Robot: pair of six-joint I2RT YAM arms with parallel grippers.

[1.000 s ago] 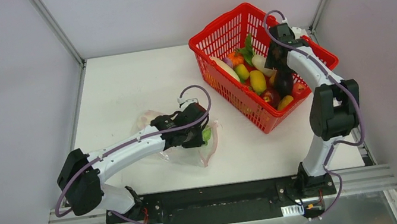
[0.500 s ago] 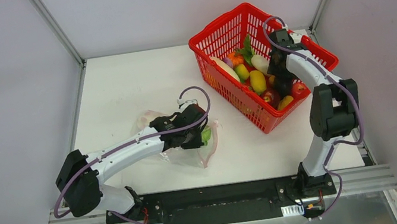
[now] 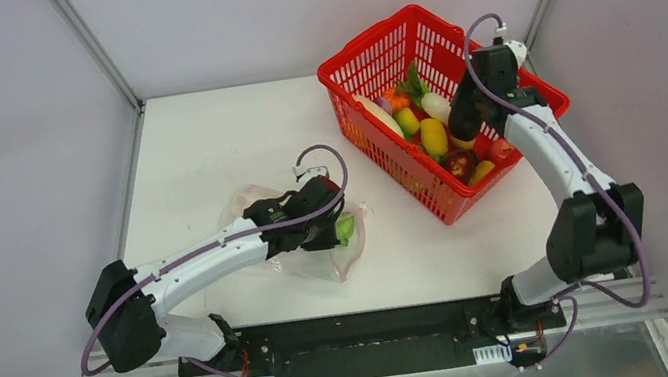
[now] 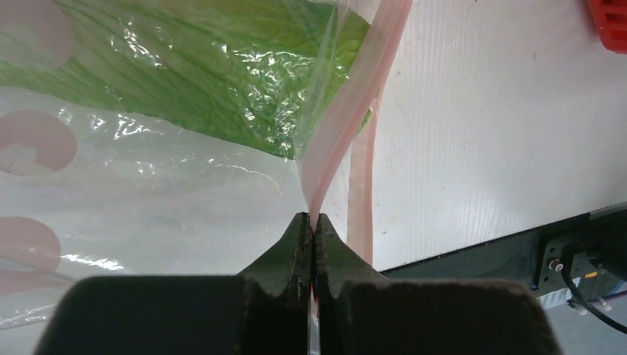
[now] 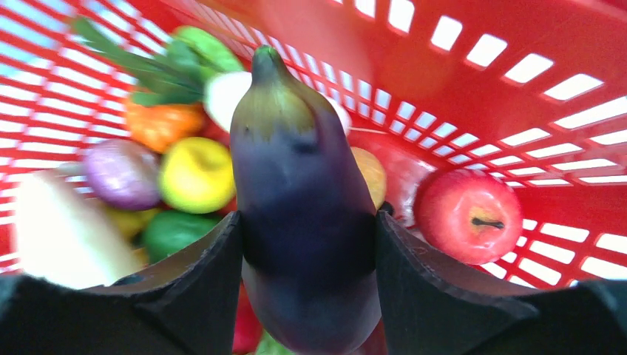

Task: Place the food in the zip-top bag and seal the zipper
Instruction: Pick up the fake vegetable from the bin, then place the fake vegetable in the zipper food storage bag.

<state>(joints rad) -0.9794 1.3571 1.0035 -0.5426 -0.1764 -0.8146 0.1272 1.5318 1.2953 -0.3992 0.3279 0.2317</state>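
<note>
The clear zip-top bag point(image 3: 315, 252) lies on the table with a green leafy food point(image 4: 200, 74) inside it. My left gripper point(image 4: 312, 222) is shut on the bag's pink zipper strip point(image 4: 347, 126) at the mouth edge; it also shows in the top view point(image 3: 342, 230). My right gripper point(image 5: 307, 222) is shut on a dark purple eggplant point(image 5: 303, 177) and holds it above the food in the red mesh basket point(image 3: 360, 61). In the top view the right gripper point(image 3: 463, 122) hangs over the basket's right half.
The basket point(image 5: 517, 44) holds several toy foods: a red apple point(image 5: 468, 214), a yellow fruit point(image 5: 196, 174), an orange piece point(image 5: 159, 122), a purple onion point(image 5: 122, 174). The table's black front edge point(image 4: 517, 248) lies just beyond the bag.
My right arm has lifted and swung to the right, raising the eggplant out of the pile in the basket. My left gripper has stayed on the zipper strip, shifting only slightly.
</note>
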